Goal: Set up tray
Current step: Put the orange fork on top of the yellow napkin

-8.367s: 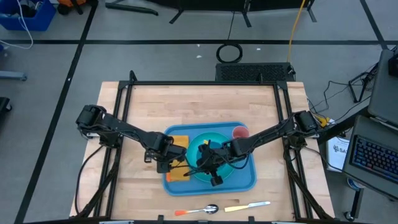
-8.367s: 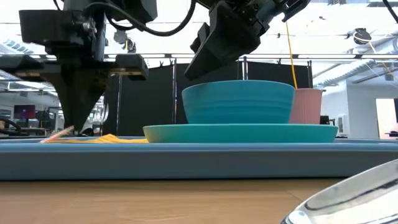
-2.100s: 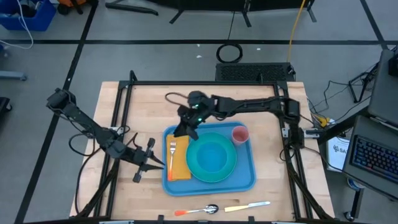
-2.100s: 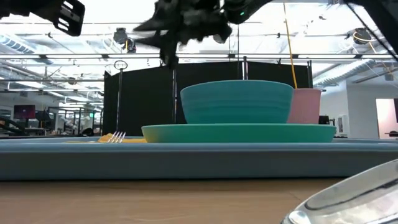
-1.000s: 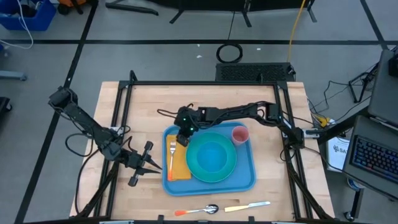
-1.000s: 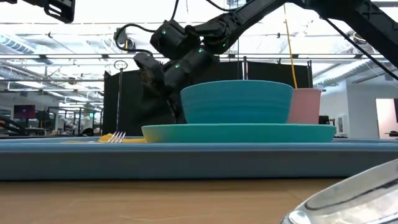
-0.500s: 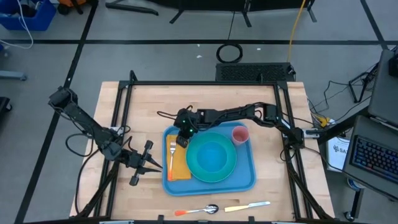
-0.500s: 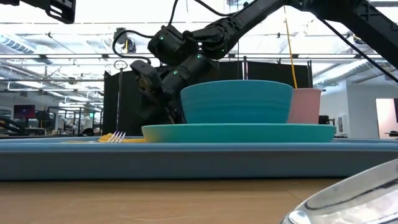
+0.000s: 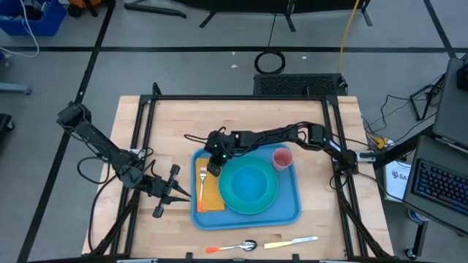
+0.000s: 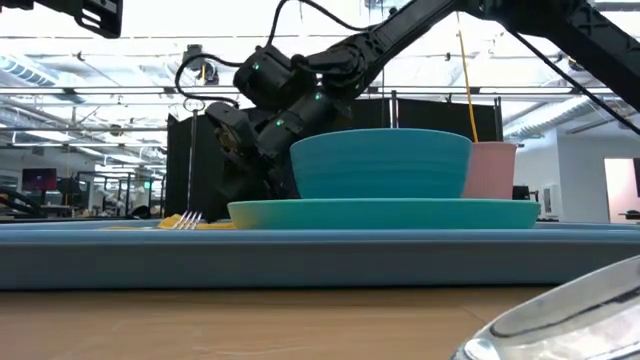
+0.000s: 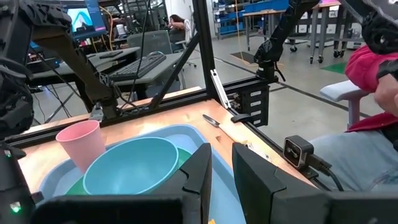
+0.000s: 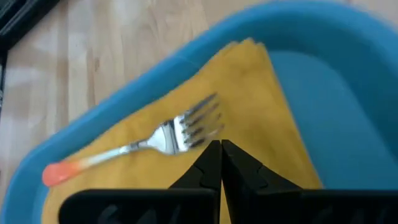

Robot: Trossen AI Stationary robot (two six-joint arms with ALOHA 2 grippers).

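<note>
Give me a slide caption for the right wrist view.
Shut right gripper above a silver orange-handled fork on a yellow napkin in the blue plastic tray.

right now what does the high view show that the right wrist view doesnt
Only the high view shows the teal plate with its bowl, the pink cup, the spoon and knife on the table in front of the tray, and the left pincer waiting off the tray's left side.

The right wrist view shows the right pincer shut just above the napkin.

Both show the fork lying on the yellow napkin inside the tray.
</note>
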